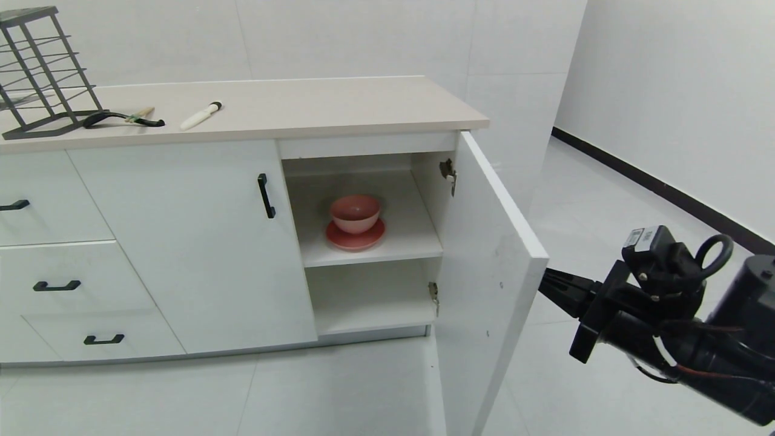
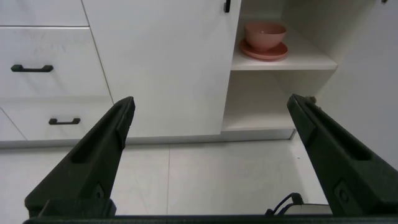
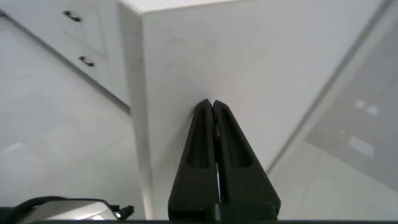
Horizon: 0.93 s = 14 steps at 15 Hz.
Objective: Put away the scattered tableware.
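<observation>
- While the right pincer (image 3: 212,106) was closed, its tips touched the open door (image 1: 484,272) on its outer face.
- The left pincer (image 2: 211,106) stood open; 1 bowl (image 2: 265,34) sat on 1 plate (image 2: 268,55), shelved ahead of it.

White walls (image 1: 363,36) are enclosing a pale tiled floor (image 1: 181,393); a white cabinet (image 1: 181,242) is standing at ten o'clock, door (image 1: 484,272) open.

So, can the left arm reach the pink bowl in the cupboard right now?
Probably yes: the cupboard door stands wide open, the left claw is open, and nothing lies between it and the pink bowl.
</observation>
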### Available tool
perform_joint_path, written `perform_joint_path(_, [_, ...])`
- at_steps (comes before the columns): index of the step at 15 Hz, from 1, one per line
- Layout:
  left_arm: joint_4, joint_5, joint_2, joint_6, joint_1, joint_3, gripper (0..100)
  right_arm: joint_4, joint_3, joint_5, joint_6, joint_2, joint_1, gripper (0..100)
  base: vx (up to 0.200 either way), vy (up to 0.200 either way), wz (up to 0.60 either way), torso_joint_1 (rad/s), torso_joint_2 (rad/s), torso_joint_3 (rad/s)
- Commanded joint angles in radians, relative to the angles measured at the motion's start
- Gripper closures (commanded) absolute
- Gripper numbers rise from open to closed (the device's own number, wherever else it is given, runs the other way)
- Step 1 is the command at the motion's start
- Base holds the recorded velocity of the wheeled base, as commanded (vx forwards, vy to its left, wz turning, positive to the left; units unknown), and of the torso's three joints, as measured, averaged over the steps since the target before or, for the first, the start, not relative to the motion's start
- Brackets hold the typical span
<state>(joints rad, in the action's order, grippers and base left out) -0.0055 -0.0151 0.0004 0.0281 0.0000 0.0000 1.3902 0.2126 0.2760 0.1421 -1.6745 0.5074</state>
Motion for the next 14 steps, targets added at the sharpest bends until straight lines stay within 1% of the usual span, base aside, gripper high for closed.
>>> perform_joint_path(1, [-0.001, 0.000, 0.000, 0.000, 0.000, 0.000, 0, 0.004, 0.036, 0.000, 0.001, -0.042, 0.062, 100, 0.000, 0.000, 0.00, 0.000, 0.00, 0.000])
perform_joint_path(8, [-0.001, 0.000, 0.000, 0.000, 0.000, 0.000, 0, 0.004, 0.185, 0.000, 0.001, -0.171, 0.125, 100, 0.000, 0.000, 0.00, 0.000, 0.00, 0.000])
perform_joint_path(10, [-0.001, 0.000, 0.000, 0.000, 0.000, 0.000, 0, 0.004, 0.195, 0.000, 0.001, -0.180, 0.131, 100, 0.000, 0.000, 0.00, 0.000, 0.00, 0.000])
perform_joint_path(14, [-0.001, 0.000, 0.000, 0.000, 0.000, 0.000, 0, 0.006, 0.268, 0.002, 0.001, -0.234, 0.144, 100, 0.000, 0.000, 0.00, 0.000, 0.00, 0.000])
